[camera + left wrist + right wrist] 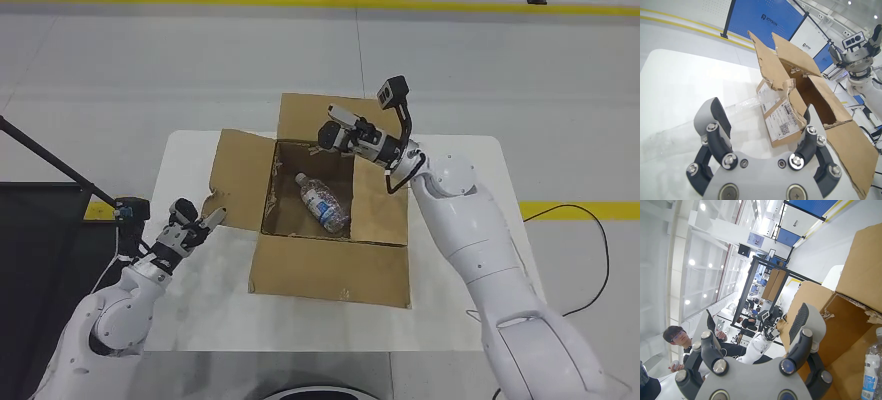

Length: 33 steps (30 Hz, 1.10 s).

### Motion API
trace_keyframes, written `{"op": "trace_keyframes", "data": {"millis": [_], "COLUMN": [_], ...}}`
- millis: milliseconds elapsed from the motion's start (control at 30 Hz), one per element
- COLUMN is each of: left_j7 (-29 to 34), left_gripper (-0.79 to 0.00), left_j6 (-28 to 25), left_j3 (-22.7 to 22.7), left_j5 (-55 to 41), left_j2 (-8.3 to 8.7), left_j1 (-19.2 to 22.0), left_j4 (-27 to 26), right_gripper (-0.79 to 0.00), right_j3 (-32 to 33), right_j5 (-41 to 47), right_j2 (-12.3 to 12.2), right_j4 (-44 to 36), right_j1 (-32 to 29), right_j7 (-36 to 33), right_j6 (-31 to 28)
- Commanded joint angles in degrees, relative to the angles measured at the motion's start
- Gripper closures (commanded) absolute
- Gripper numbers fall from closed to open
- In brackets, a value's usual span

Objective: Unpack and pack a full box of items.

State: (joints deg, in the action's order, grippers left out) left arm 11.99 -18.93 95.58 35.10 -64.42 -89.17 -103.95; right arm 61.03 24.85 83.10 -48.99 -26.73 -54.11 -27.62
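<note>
left gripper (200, 212) spread, empty; beside the box (330, 268) flap | right gripper (327, 125) spread, empty; above far rim | bottle (322, 203) lying inside

Take the box's (330, 270) mouth in the top view as the dial, with 12 o'clock away from the robot. The mouth is open from above. The bottle (322, 203) lies across the floor from the centre toward 4 o'clock, with bare cardboard beside it at 9 o'clock. The 12 o'clock flap stands up, and the right gripper (326, 130) hangs over that rim, jaws apart. The torn 9 o'clock flap splays outward, and the left gripper (200, 213), jaws spread, sits just beside its edge over the table (190, 160). More flaps edge the mouth at 3 and 6 o'clock.
</note>
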Motion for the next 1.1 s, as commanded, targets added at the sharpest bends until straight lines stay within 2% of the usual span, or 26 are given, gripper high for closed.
{"op": "trace_keyframes", "data": {"millis": [0,267,433,600,867,1067], "left_j7": [0.0,2.9,6.9,13.5,18.6,18.8], "left_gripper": [-0.785,-0.785,-0.785,-0.785,-0.785,-0.785], "left_j6": [0.3,3.5,5.8,8.7,11.3,11.2], "left_j3": [0.3,1.0,-1.2,-6.6,-21.2,-22.3], "left_j5": [0.1,-4.1,-7.2,-10.2,-6.7,-6.3], "left_j2": [0.02,0.02,-0.03,-0.17,-1.30,-1.41], "left_j1": [0.2,2.8,6.2,12.3,24.5,25.3], "left_j4": [-1.4,-8.2,-12.8,-14.5,-10.1,-9.7], "right_gripper": [-0.785,-0.785,-0.785,-0.785,-0.785,-0.785], "right_j3": [1.1,8.9,15.3,21.8,30.3,30.5], "right_j5": [-1.6,-6.0,-8.1,-8.7,-8.8,-8.7], "right_j2": [-0.6,-4.0,-6.2,-8.1,-10.4,-10.5], "right_j4": [-3.0,-14.0,-20.6,-26.7,-32.6,-32.7], "right_j1": [-1.2,-7.8,-13.1,-19.2,-27.9,-28.2], "right_j7": [-0.7,-5.1,-6.4,-6.3,-7.2,-7.3], "right_j6": [-2.3,-6.7,-6.8,-6.8,-5.4,-5.2]}}
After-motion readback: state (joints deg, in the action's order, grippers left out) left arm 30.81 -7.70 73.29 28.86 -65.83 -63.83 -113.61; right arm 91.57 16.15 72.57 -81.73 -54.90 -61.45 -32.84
